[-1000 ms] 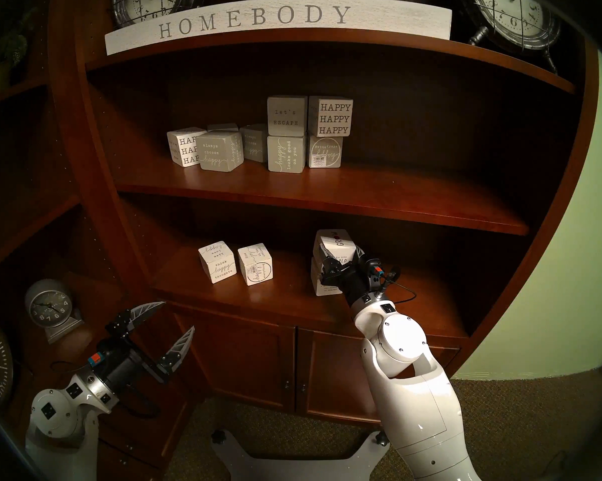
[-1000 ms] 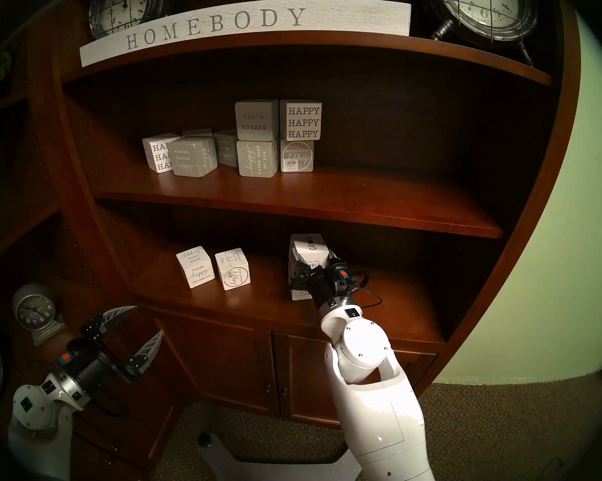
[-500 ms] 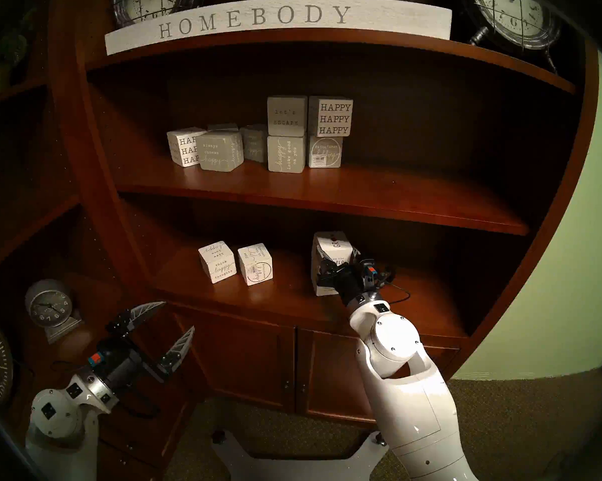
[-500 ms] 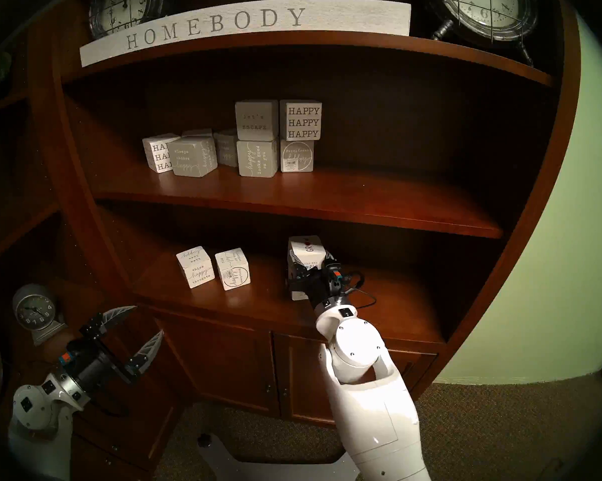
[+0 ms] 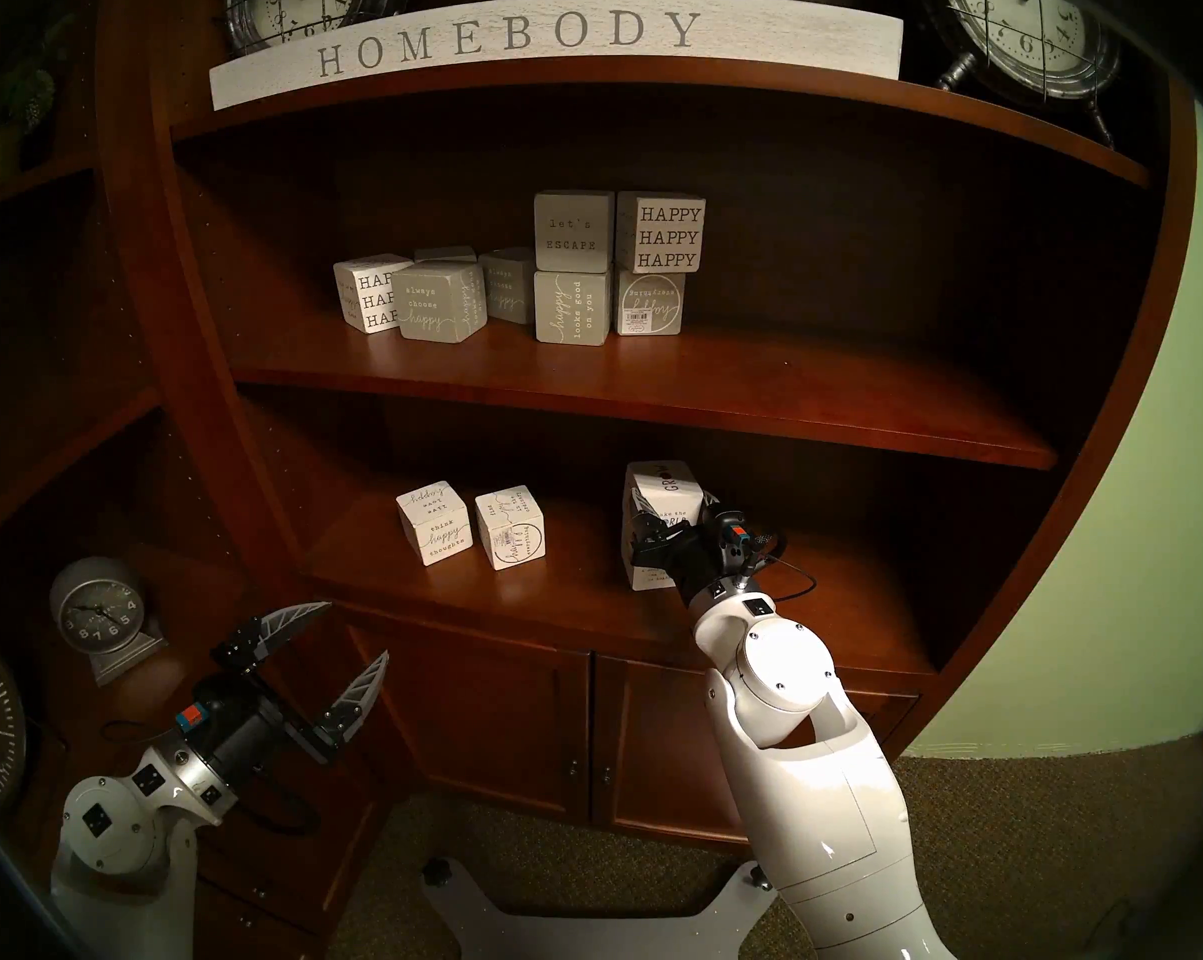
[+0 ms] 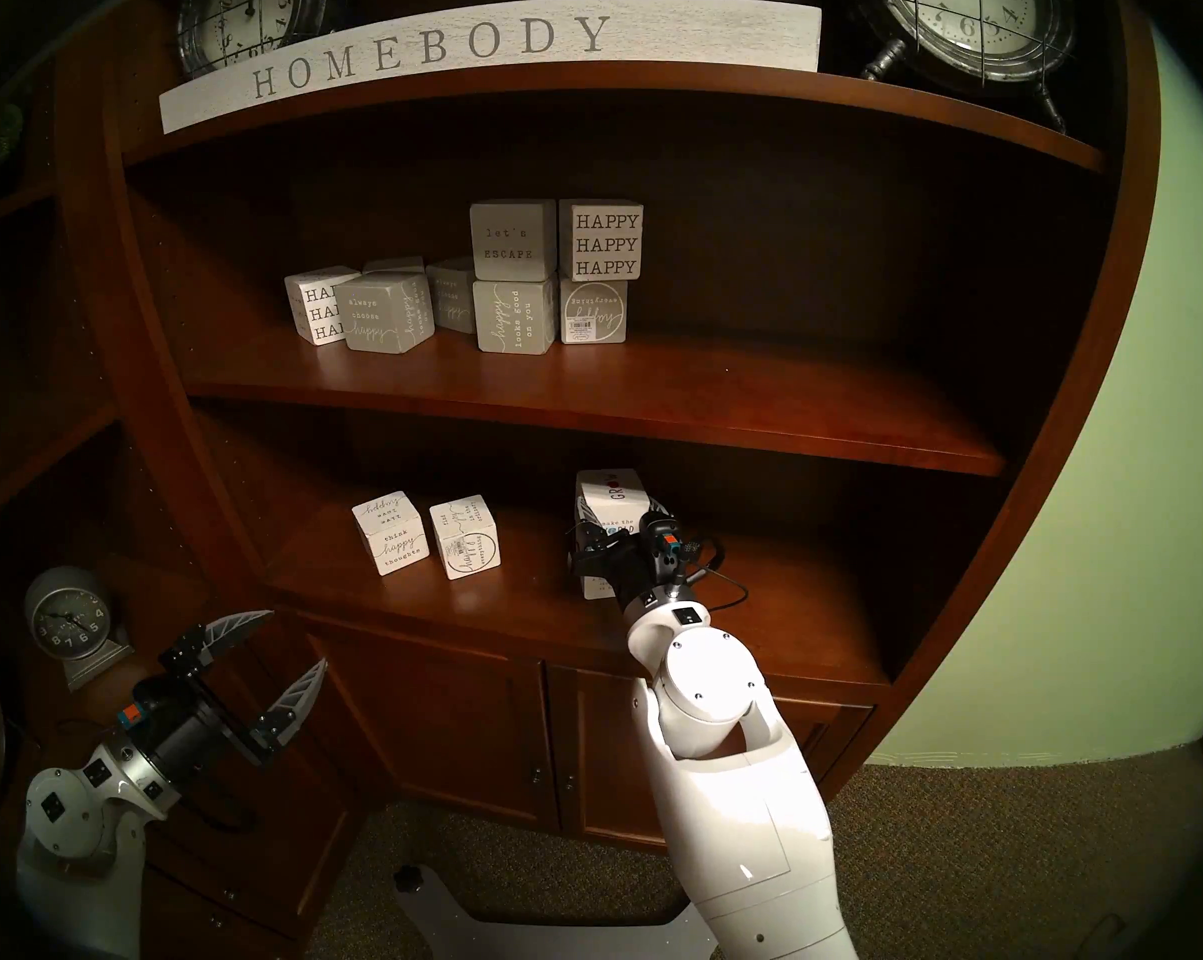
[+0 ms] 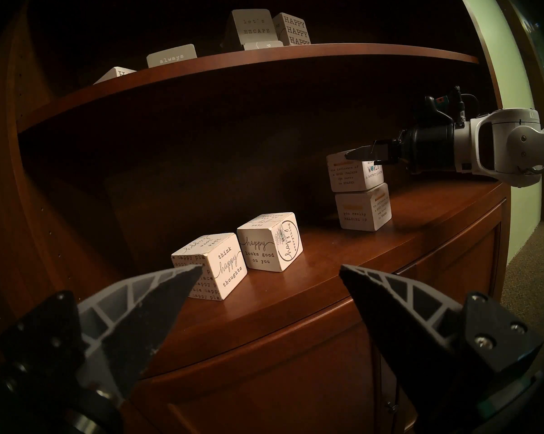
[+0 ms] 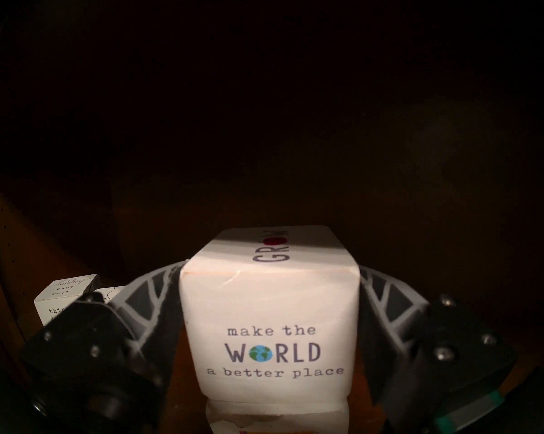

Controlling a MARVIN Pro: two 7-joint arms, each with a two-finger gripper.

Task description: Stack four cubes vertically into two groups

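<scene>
Two glossy white arm shells, rounded joint caps dotted with small screws. Silver wrist rings ahead of black cylindrical gripper bodies. Left gripper, lower left of frame: grey triangular fingers with open lattice ribs, black screwed mounts. Right gripper: same ribbed fingers. Small red-and-blue block and thin black cable at each wrist.

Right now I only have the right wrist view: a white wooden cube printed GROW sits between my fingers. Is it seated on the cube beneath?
Observer: Yes. The left wrist view shows the white GROW cube resting on the white wooden "MEASURE UP" cube, edges not quite flush.
Operator: The other two?
Observer: The white "think happy thoughts" cube and the white circled-"happy" cube stand side by side, unstacked, left of that stack.
Operator: Left gripper?
Observer: The left gripper is open and empty, away from every cube.
</scene>
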